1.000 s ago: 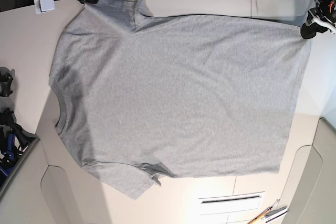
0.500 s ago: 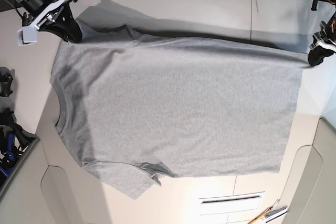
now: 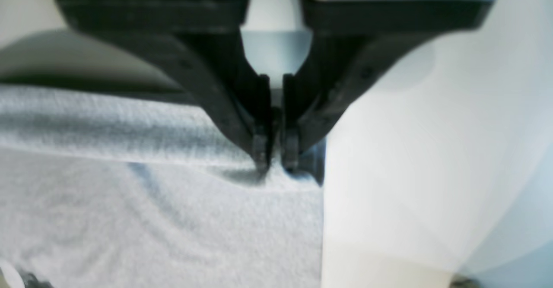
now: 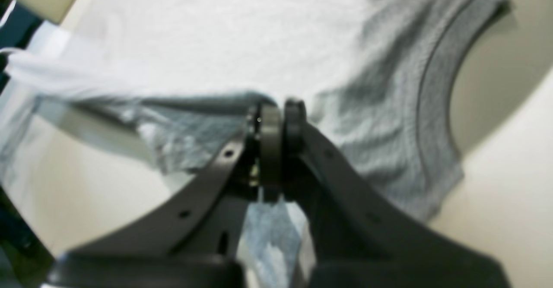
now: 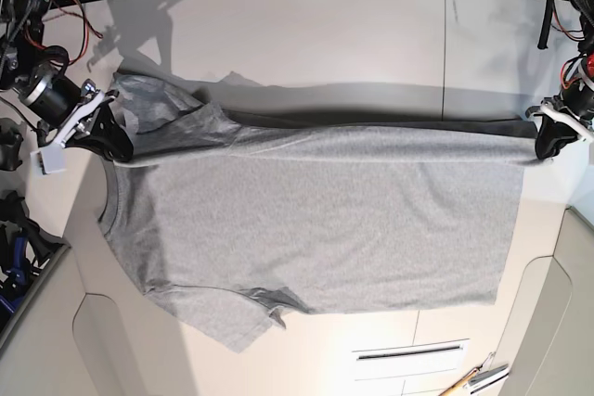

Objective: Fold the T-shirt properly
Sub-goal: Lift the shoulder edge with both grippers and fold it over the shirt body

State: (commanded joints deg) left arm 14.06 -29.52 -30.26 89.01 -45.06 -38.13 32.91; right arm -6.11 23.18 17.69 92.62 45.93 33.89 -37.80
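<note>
The light grey T-shirt (image 5: pixel 316 220) lies plain side up on the pale table (image 5: pixel 371 34), neck to the left, hem to the right. Its far long edge is lifted and carried toward the near side, forming a fold line across the middle. My right gripper (image 5: pixel 116 147) at the left is shut on the shirt's shoulder (image 4: pixel 371 106) beside the ribbed collar (image 4: pixel 436 76). My left gripper (image 5: pixel 546 146) at the right is shut on the hem corner (image 3: pixel 272 173). The near sleeve (image 5: pixel 232 322) rests flat at the front. Any lettering is hidden.
A black clamp (image 5: pixel 11 229) and blue tools stand off the table's left edge. A white slotted plate (image 5: pixel 408 355) and a pen-like tool (image 5: pixel 473 379) lie at the front right. A raised beige panel (image 5: pixel 557 322) borders the right front.
Both grippers have moved toward the near side with the far edge of the shirt in them. The far sleeve has lifted off the table and the visible shirt area has shrunk.
</note>
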